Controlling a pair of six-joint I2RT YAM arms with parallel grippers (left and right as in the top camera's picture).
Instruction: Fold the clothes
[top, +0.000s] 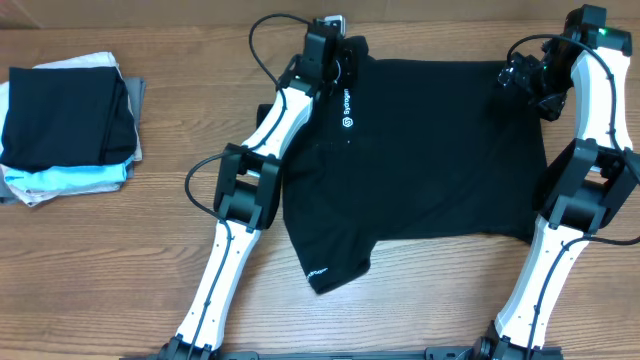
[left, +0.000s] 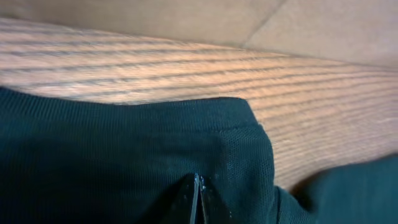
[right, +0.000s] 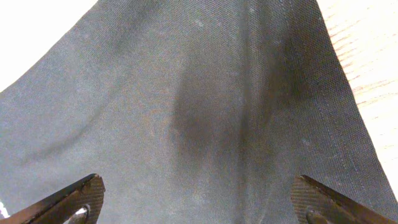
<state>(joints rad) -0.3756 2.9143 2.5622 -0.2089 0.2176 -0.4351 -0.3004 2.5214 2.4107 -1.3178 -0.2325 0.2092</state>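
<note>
Black cloth, overhead: a large black short-sleeved T-shirt (top: 430, 150) of soft fabric lies spread fairly flat over the middle and right of the brown wooden tabletop (top: 150, 260). One sleeve with white lettering points toward the near edge.
Arms, overhead: the left tool (top: 335, 40) sits at the T-shirt's far-left corner and the right tool (top: 515, 75) at its far-right corner.
Side pile, overhead: a stack of folded garments (top: 70, 120), black on top of pale blue and grey, lies well apart at the left (no part of this job).
Left wrist: the left tool (left: 198, 199) has its tips pressed together, on top of the T-shirt (left: 124, 149). It appears to touch the fabric just inside a corner edge, with bare wood (left: 186, 68) beyond.
Right wrist: the right tool (right: 199, 199) has its jaws wide apart with nothing between them. The T-shirt's weave (right: 199, 93) fills the view below, and a strip of wood (right: 373, 62) shows at the right.
Step in hand: probably taking hold of the two far corners for a first fold. Neither corner looks held yet.
Next move: each tool would need to settle onto its corner and grip it. Both tools would then need to lift evenly and carry the far edge toward the near one, so that the soft cloth does not skew.
</note>
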